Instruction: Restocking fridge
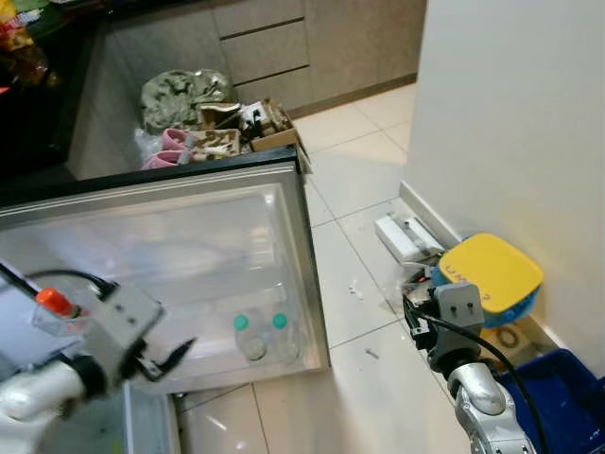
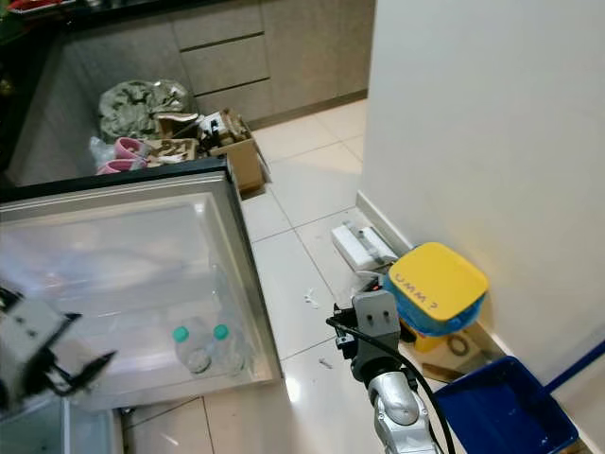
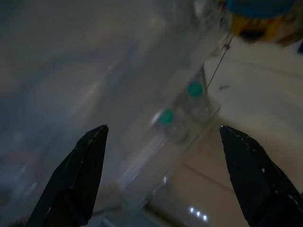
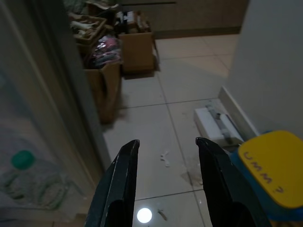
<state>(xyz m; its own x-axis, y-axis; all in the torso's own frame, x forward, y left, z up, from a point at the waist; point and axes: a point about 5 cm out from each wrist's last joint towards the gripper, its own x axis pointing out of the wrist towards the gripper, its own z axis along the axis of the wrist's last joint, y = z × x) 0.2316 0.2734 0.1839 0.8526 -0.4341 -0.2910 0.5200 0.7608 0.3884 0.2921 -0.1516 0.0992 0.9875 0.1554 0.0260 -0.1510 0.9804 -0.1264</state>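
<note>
Head views are evenly bright, with lamp glare on the floor tiles [image 2: 301,386]. Both wrist views are dim; the left one is blurred.

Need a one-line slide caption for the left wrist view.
Open left claw faces the open fridge door, two green-capped bottles standing in its shelf.

I see two clear bottles [image 1: 266,338] with teal-green caps in the pale, translucent shelf of the fridge door [image 1: 170,255], which has a dark grey edge, and an orange cap [image 1: 55,302] showing at my left. By the white wall sits a bin with a bright yellow lid [image 1: 490,270] (dark lettering on it) over blue, beside a deep blue tray [image 2: 501,411]. The floor [image 1: 369,378] is glossy cream tile with thin grey grout lines, the cabinets [image 1: 312,43] grey-brown, and I make out brown cardboard boxes [image 4: 132,52] with pink items and an olive-green camouflage bundle [image 1: 184,95].
</note>
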